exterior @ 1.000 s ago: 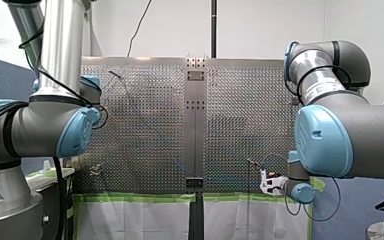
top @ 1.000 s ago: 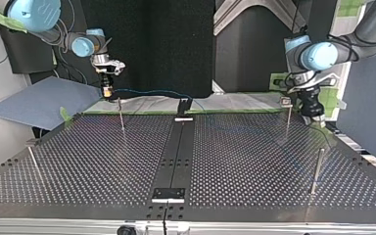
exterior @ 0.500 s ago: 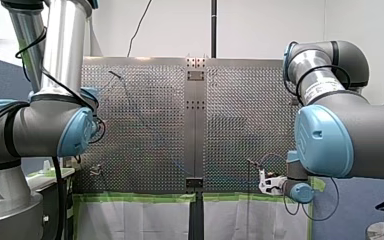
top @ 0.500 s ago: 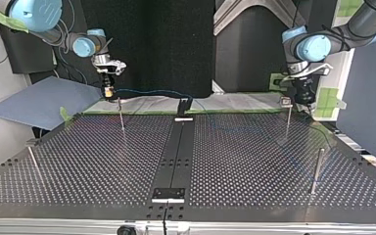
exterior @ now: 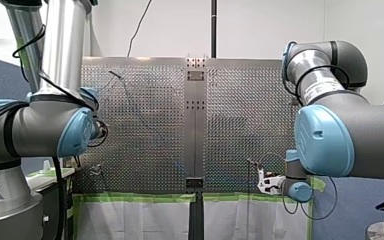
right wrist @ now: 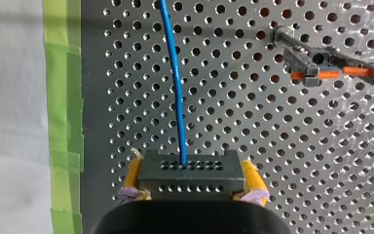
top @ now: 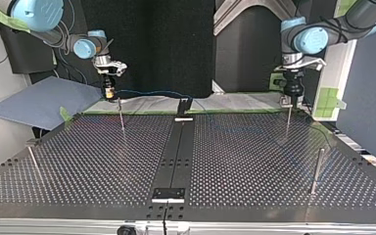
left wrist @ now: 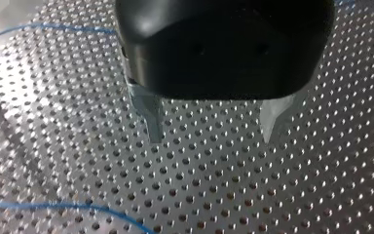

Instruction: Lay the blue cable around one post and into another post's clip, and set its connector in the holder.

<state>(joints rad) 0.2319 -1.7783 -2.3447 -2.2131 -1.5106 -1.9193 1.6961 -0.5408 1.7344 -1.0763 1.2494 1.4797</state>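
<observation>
Blue cable [right wrist: 175, 87] comes out of a dark connector [right wrist: 190, 178], which my right gripper [right wrist: 192, 170] squeezes tight between its yellow pads [right wrist: 132, 173]. From there the cable runs ahead of the fingers across the table [right wrist: 253, 126], a metal sheet full of small holes. Off to one side of the cable, not touching it, stands a post [right wrist: 311, 68] with a clip and an orange piece on it.

In the top view the cable leads from that gripper toward the dark strip [top: 176, 152] down the table's middle. It reaches a small black bracket [top: 183, 105] at the strip's far end. Whether that bracket is the holder I cannot tell from so far off.

My left gripper [left wrist: 212, 129] is released, its metal fingers [left wrist: 151, 117] spread with only bare table between them. Loops of the cable lie on the table to one side of it. In the top view it hangs close over the head of a second post [top: 288, 122], to the right of the strip.

Green tape [right wrist: 63, 97] edges the table, with a white sheet [right wrist: 9, 122] past it. A black backdrop [top: 176, 44] fills the room behind the strip's far end. A blue-grey board [top: 39, 100] lies to the strip's left in that view. In the front view a white wall [exterior: 260, 25] rises beyond the table.
</observation>
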